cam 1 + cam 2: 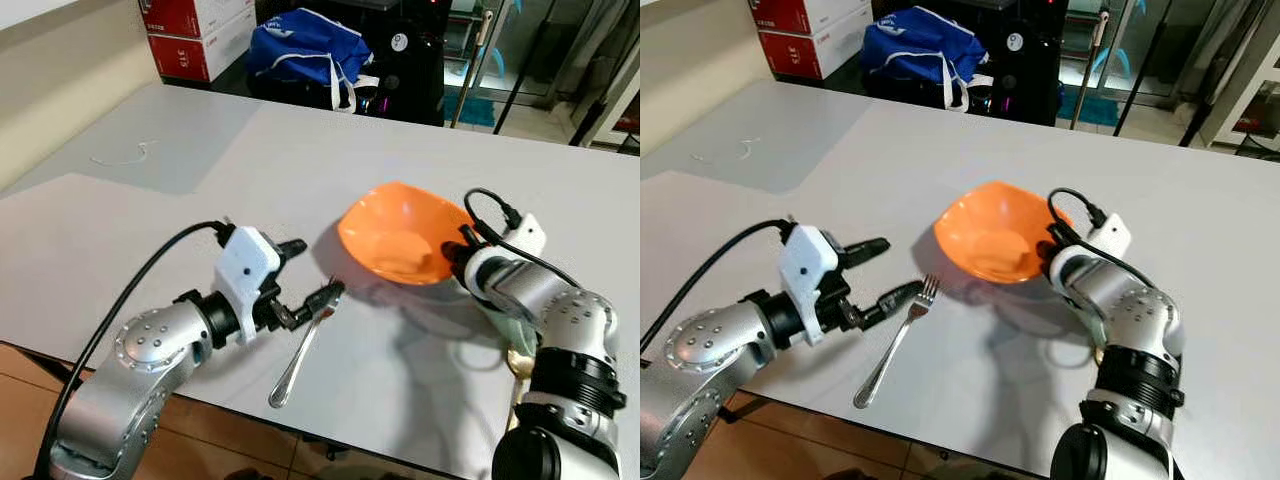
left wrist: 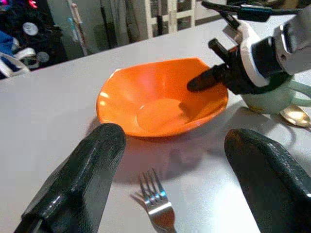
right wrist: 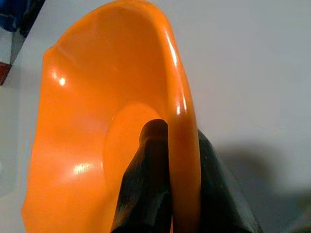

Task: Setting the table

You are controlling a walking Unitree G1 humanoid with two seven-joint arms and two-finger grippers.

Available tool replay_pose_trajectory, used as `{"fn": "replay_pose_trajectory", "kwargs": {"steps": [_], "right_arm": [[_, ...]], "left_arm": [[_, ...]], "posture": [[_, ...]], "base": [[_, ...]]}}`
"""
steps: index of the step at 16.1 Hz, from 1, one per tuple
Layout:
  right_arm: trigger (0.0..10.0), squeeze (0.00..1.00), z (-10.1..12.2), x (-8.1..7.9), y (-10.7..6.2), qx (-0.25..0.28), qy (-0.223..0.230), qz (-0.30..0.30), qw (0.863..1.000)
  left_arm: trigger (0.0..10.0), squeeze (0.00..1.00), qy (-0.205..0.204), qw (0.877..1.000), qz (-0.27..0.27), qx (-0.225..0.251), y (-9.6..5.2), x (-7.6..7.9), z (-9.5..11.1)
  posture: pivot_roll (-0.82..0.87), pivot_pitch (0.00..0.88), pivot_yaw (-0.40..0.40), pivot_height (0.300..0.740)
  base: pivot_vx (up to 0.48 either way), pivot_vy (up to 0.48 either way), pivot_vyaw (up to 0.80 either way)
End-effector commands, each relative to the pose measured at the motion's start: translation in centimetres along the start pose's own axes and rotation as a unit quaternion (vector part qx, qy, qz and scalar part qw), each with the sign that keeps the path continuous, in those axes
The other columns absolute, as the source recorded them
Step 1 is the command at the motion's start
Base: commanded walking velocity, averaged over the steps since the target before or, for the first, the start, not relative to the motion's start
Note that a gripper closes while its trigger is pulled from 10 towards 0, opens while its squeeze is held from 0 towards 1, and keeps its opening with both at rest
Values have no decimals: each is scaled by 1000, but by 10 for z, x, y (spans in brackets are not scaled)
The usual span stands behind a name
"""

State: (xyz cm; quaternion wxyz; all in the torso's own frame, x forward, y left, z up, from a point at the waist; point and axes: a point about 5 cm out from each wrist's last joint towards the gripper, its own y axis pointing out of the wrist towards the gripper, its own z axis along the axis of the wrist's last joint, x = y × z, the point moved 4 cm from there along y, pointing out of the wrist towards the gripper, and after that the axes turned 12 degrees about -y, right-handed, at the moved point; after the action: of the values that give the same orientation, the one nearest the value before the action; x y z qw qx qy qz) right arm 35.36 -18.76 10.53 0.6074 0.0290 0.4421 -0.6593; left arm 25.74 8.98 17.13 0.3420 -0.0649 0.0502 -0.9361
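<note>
A: What lies nearest the table's front edge?

B: A silver fork (image 1: 896,343) lying flat on the white table (image 1: 150,220). Its long axis runs from the handle end near the front edge, away and slightly to the robot's right, with the tines pointing toward the orange bowl (image 1: 400,235).

A: And the left gripper (image 1: 880,272)?

B: It hovers just at the tine end of the fork. Its two black fingers are spread wide apart with nothing between them. In the left wrist view the tines sit in the gap between the fingers (image 2: 87,174), and the lower fingertip is well above the fork, not touching it.

A: Farther back?

B: The orange bowl sits near the middle of the table, just beyond the tines, tipped up on its right side. The right gripper (image 3: 167,155) pinches its rim, one finger inside the bowl and one outside, clamped tight on the wall.

A: Anything by the right arm?

B: A pale green cup (image 2: 272,99) and a gold spoon (image 2: 294,115), partly hidden behind the wrist. Beyond the far edge, a blue bag (image 1: 305,50) and red-and-white boxes (image 1: 195,35).
</note>
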Motion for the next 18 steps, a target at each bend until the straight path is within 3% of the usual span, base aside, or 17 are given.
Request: {"fn": "replay_pose_trajectory", "kwargs": {"steps": [1, 3, 6, 9, 11, 12, 18], "right_arm": [[10000, 0, 2, 0, -5, 3, 7, 8, 1000], [10000, 1000, -4, -1, -5, -11, 6, 9, 1000], [10000, 1000, -6, -3, -6, -14, 15, 16, 1000], [10000, 1000, -3, 0, -11, -11, -22, 3, 1000], [10000, 1000, 1, 6, -17, -10, -75, -30, 997], [10000, 0, 0, 13, -26, -27, -111, -54, 992], [10000, 0, 17, 5, -67, 10, -179, -39, 983]], "left_arm": [[10000, 0, 2, 1000, -17, -4, 0, 7, 1], [10000, 0, 3, 1000, -21, -6, 0, 7, 0], [10000, 0, 3, 1000, -23, -8, 0, 7, 0], [10000, 0, 4, 1000, -24, -10, -1, 7, -2], [10000, 0, 6, 1000, -23, -11, -1, 7, -2], [10000, 0, 5, 1000, -20, -13, -2, 6, -2], [10000, 0, 3, 1000, -7, -13, -6, 3, -4]], "posture": [[-11, 31, -20, 740], [-9, 28, -16, 740], [-9, 28, -16, 740], [-10, 28, -17, 740], [-10, 27, -21, 740], [-9, 27, -25, 740], [-16, 16, -33, 740]], "base": [[0, 0, 0], [0, 0, 0], [0, 0, 0], [0, 0, 0], [0, 0, 0], [0, 0, 0], [0, 0, 0]]}}
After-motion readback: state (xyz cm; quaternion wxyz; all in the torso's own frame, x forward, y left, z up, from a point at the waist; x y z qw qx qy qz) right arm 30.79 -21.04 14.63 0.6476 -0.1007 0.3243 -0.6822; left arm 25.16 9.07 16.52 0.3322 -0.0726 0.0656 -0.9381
